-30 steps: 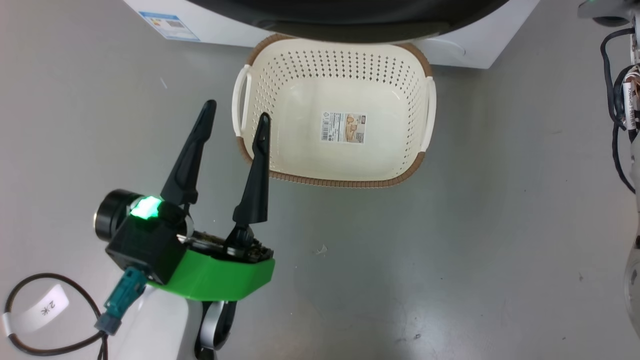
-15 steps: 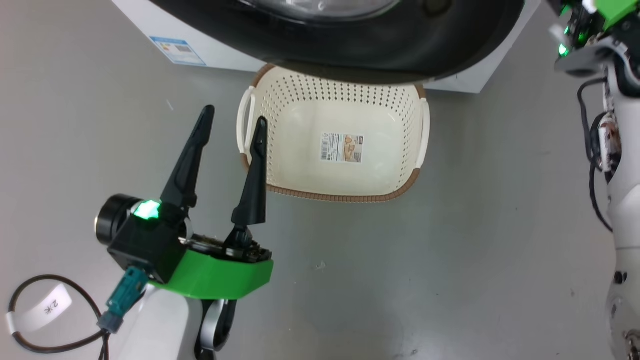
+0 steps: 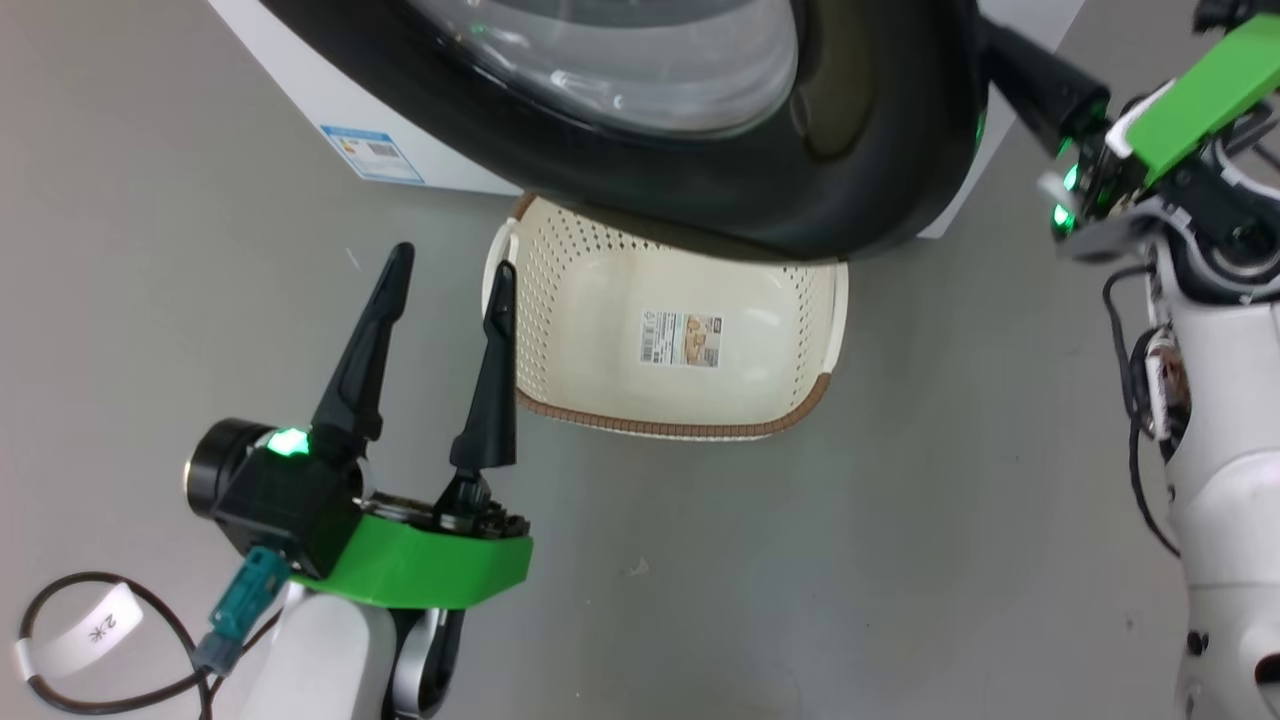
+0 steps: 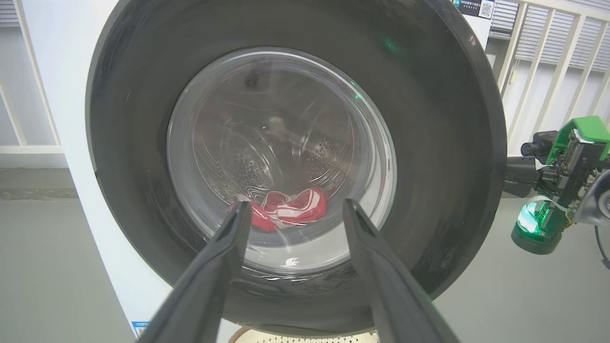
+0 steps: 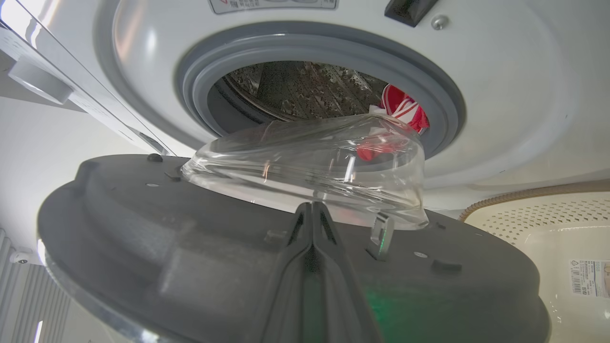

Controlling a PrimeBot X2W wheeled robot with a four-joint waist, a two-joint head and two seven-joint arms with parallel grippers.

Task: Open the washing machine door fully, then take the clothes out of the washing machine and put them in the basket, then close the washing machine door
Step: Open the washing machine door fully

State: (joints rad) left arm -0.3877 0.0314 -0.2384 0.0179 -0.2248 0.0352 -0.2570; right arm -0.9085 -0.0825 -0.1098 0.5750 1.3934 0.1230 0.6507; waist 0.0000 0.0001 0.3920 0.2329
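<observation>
The big round shiny black washing machine door [image 3: 850, 150], w/ a clear glass bowl in its middle, is only part way open. It hangs over the back of the small cream plastic basket [image 3: 660, 425] w/ holes & a brown rim. The basket sits on the grey floor [image 3: 900, 520], at the floor's far edge where the white front-loading washing machine [image 5: 500, 95] stands. Nothing lies in the part of the basket that shows. The bright red clothes [image 5: 405, 109] are inside the steel drum, low in the round hole.

The right tool [image 5: 312, 212] is clenched, fingers pressed flat together, grasping nothing. It lies along the door's inside face, tips near the glass bowl. Prob. it is there to push the door wider. The left tool [image 3: 450, 262] is released, fingers spread, empty, held up in front of the door, well above the basket.

What could go wrong: the thin fingers only push & don't grip, so they could slip off the smooth door & it may swing back. If the door stops here it covers the basket, so clothes could snag or drop on the floor.
</observation>
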